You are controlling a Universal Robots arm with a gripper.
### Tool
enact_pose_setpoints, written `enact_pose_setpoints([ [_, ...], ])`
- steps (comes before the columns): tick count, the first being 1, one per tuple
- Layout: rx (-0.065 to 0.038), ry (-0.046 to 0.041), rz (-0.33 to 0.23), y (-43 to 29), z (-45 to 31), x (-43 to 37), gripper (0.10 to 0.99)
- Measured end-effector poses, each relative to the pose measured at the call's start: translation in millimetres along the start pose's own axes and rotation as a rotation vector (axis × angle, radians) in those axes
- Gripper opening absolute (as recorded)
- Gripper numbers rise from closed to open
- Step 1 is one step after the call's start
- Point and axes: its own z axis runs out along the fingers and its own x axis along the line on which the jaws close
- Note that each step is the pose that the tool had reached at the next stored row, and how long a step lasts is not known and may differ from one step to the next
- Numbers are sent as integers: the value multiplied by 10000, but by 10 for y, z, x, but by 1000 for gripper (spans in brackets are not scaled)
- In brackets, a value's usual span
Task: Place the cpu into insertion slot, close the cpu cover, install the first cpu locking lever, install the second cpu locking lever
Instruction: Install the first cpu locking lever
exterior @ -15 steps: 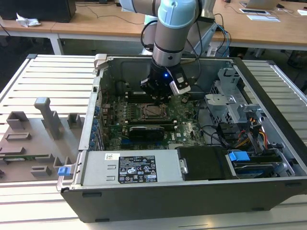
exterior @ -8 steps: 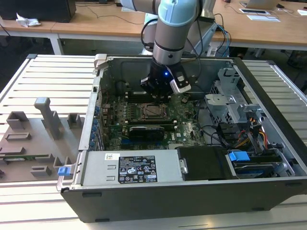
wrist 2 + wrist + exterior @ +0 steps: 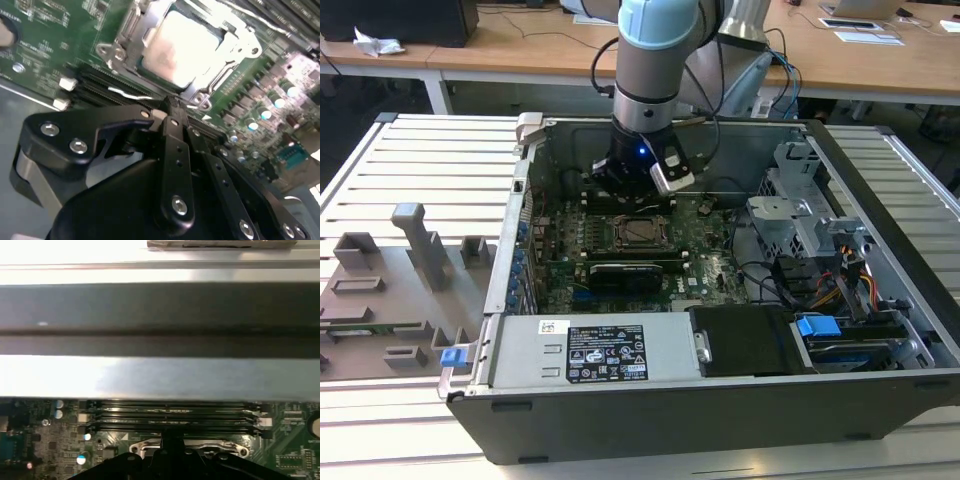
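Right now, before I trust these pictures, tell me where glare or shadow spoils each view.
Second wrist view: glare bleaches the cpu top almost white, and the capacitors beside it flare. First wrist view: the case wall glares in pale bands, while the gripper is a dark silhouette. Exterior view: evenly lit, the motherboard in mild shade.

The robot arm (image 3: 645, 90) was a thick matt-grey metal tube topped by a pale blue rounded joint cap (image 3: 655, 20). Below the tube sat a black wrist section with a small blue light (image 3: 640, 152), and a silver-white boxy camera block (image 3: 672, 175) was fixed to one side. Thin black cables (image 3: 596, 60) looped beside the tube. In the second wrist view the black claw (image 3: 169, 107) showed flat angular link plates pinned with round silver screws (image 3: 50, 130), and a pale grey band (image 3: 22, 167) at its base.
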Motion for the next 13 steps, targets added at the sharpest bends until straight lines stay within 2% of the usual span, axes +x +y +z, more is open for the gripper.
enact_pose_setpoints([
  [5,-149,-3,7,18,2,10,106],
  [8,-177,-5,4,23,4,8,106],
  [10,-180,-2,6,23,2,-12,106],
  [13,-186,11,6,22,-1,-93,106],
])
